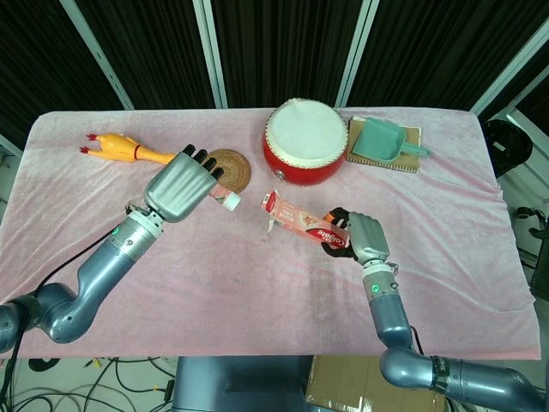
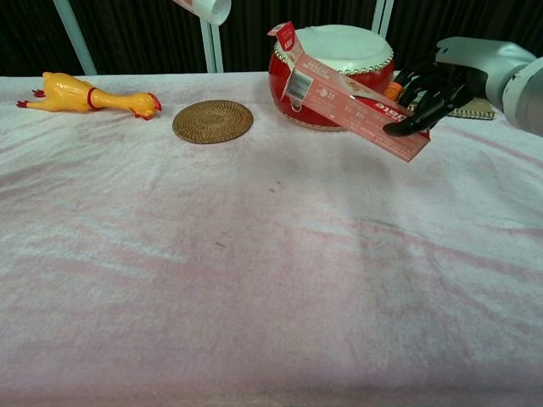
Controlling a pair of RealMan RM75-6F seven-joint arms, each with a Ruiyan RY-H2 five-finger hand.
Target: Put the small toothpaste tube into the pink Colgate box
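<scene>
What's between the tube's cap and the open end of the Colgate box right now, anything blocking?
Nothing visible. The left hand holds the toothpaste tube and the right hand holds the pink box aloft; only open air lies between cap and flap end.

- The right hand (image 2: 450,76) is up in the air at the top right. Its dark fingers (image 2: 416,119) hold one end of the pink Colgate box (image 2: 352,97).
- The box is tilted. Its open end with the flap points up and to the left, in front of the red drum (image 2: 335,85).
- At the top edge, only the white cap of the small toothpaste tube (image 2: 208,8) shows. The hand that holds it is out of the picture.
- A yellow rubber chicken (image 2: 89,97) lies at the far left on the pink cloth (image 2: 254,280).
- A round woven coaster (image 2: 213,121) lies flat between the chicken and the drum.
</scene>
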